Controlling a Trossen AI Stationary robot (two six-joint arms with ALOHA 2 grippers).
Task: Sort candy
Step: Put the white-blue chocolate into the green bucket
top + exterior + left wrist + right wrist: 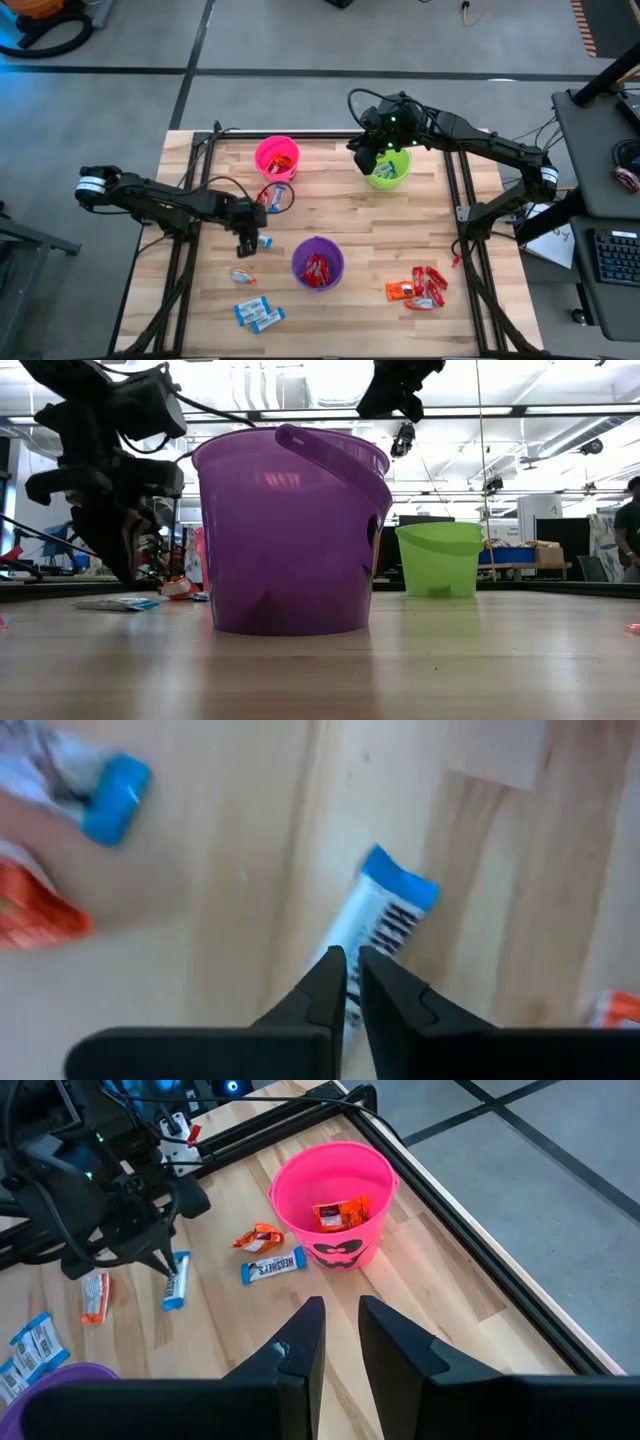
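Nearest the table's [350, 225] front edge we see two blue-and-white candies [258, 313] lying side by side, long axes slanted across the wood grain, with a lone orange candy [243, 276] just behind them. To the right along the same front strip lies a loose cluster of red and orange candies [420, 287], pointing every which way.

A little farther in stands the purple cup [318, 262], with red candies inside. Beside it our left claw [346, 982] is down at the table with its fingers pinched nearly together just above a blue-and-white candy [382, 916]. That candy lies flat, its long axis running straight on from the fingertips, its blue far end pointing away from the claw. In the right wrist view the same candy lies lengthwise under the claw tip, near an orange one.

Farther back, another blue-and-white candy [275, 1266] lies just in front of the pink cup [277, 157], long axis pointing roughly toward the cup, with an orange wrapper [258, 1236] close beside it. The pink cup holds orange candy.

Farthest off, our right claw [338, 1342] hangs above the green cup [390, 168], fingers slightly parted and holding nothing. Something pale lies inside that cup.
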